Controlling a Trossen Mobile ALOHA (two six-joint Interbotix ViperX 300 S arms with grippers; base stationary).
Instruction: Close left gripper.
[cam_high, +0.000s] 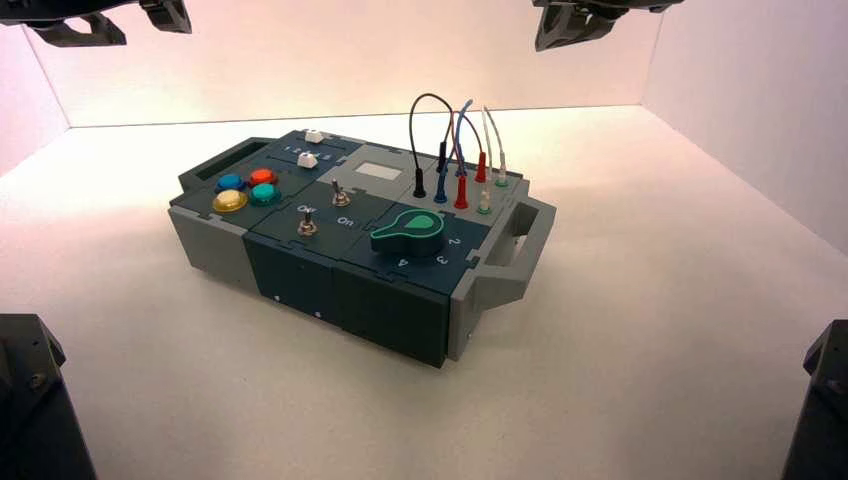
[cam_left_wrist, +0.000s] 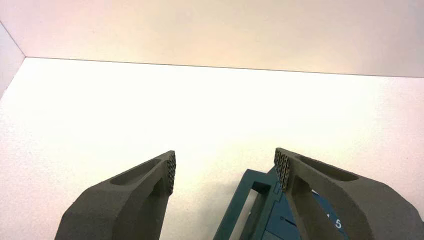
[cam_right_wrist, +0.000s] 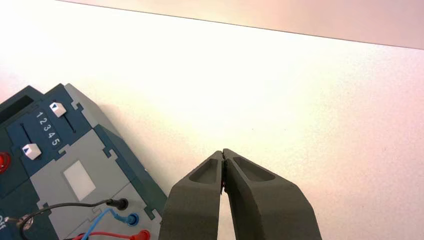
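Observation:
My left gripper (cam_left_wrist: 225, 167) is open and empty, its two flat fingers spread wide, held high above the table past the box's far left corner. In the high view it shows at the top left edge (cam_high: 110, 25). The box's dark teal handle (cam_left_wrist: 250, 205) lies below, between the fingers. My right gripper (cam_right_wrist: 222, 154) is shut and empty, held high at the far right (cam_high: 575, 25), beyond the box's wire end. The box (cam_high: 360, 290) stands turned on the white table.
The box carries coloured round buttons (cam_high: 247, 190), two white sliders (cam_right_wrist: 31, 150) by the numbers 1 to 5, two toggle switches (cam_high: 307, 225), a green knob (cam_high: 410, 230) and plugged wires (cam_high: 455, 165). White walls close the table. Black arm bases (cam_high: 35, 400) stand at the near corners.

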